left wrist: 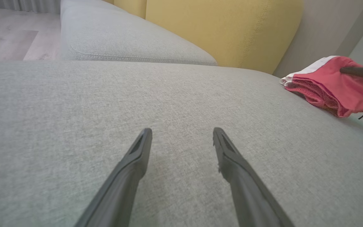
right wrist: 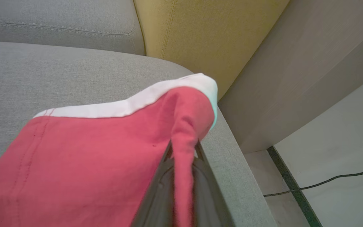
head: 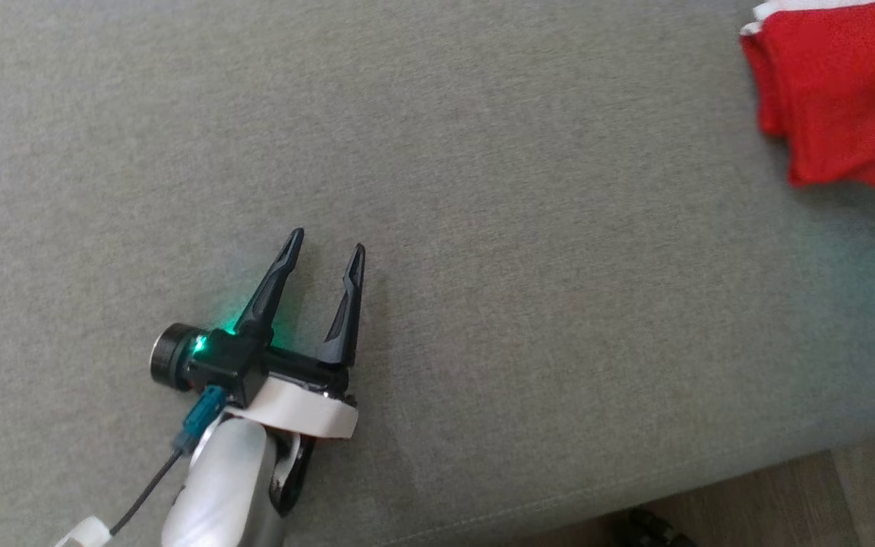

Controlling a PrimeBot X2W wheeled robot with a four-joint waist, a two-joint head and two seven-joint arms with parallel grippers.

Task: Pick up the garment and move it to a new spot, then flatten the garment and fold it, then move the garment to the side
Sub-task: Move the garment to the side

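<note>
Right fingers pinch the soft red garment; left fingers spread over woven grey cushion.

**Item:** seat cushion of a sofa. Grey woven fabric, flat and smooth, with a stitched seam running along its near edge.

**Adjoining:** a second grey cushion meets it on the far side. A yellow back cushion stands beside that one, at the rear. The wooden floor lies below the near edge.

**Lying on it:** one garment, red with a white band along one edge. It is folded in layers at the far right corner, close to the cushion's right edge and near the yellow back cushion.
</note>
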